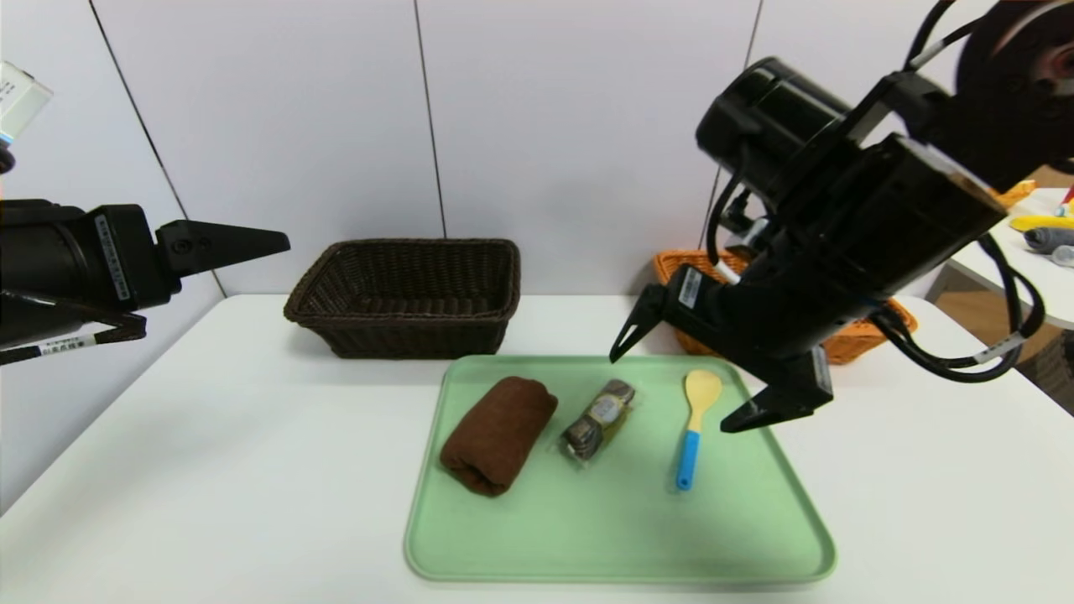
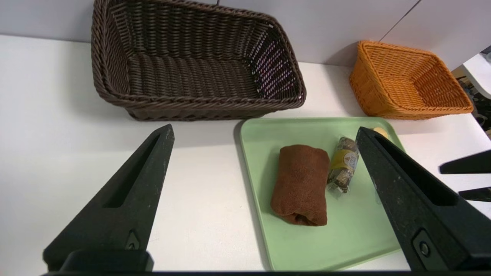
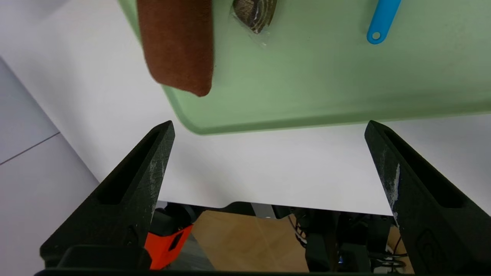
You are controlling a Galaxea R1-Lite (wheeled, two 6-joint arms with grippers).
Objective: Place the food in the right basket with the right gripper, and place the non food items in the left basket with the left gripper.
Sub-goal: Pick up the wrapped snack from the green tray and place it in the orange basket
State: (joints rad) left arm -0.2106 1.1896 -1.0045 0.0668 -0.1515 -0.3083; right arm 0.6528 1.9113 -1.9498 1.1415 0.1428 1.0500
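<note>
Item: food packet (image 1: 599, 419), lying mid-tray (image 1: 621, 537) between towel roll (image 1: 498, 433) and spoon (image 1: 696, 424), long axis running near-to-far. My right gripper (image 1: 701, 382) is hovering nearer, fingers spread, empty. Left gripper (image 2: 264, 161) is waiting open at the counter's left edge.

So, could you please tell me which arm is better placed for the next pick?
Right: the right gripper hangs open over the tray near the food packet; the left gripper is off beside the table.

Both baskets are showing woven wicker — the dark one (image 2: 191, 65) and the orange one (image 2: 406, 80). The towel (image 1: 499, 434) is looking like soft matt cloth, the tray (image 1: 621, 537) smooth plastic, the packet (image 1: 599, 419) glossy wrap.
</note>
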